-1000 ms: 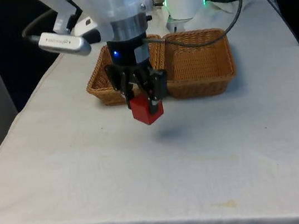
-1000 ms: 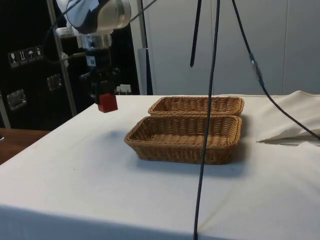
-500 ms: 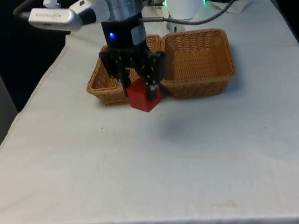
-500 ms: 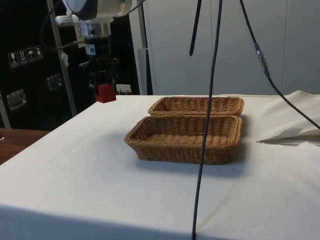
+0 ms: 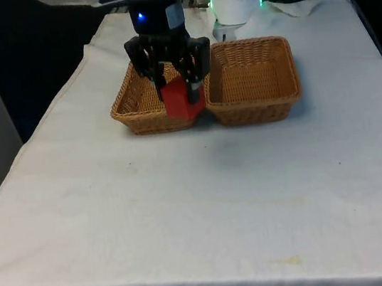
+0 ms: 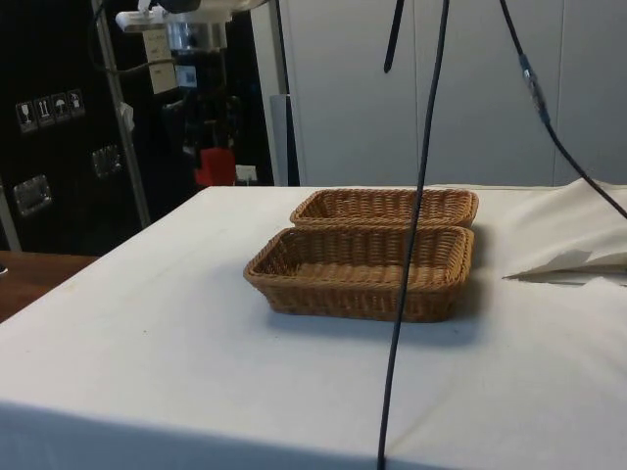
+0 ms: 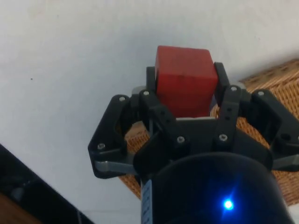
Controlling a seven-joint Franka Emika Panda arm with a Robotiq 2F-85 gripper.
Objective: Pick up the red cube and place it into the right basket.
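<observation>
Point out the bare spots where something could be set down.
The white tablecloth lies bare from the two wicker baskets to its near edge. Both the front view's right wicker basket and left wicker basket look empty. It is crowded at their shared corner, where the black gripper holds the red cube.

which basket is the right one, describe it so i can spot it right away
On the white cloth two wicker baskets sit side by side, touching. The right basket is the one on the front view's right; its neighbour, the left basket, has the tool holding the red cube before it.
</observation>
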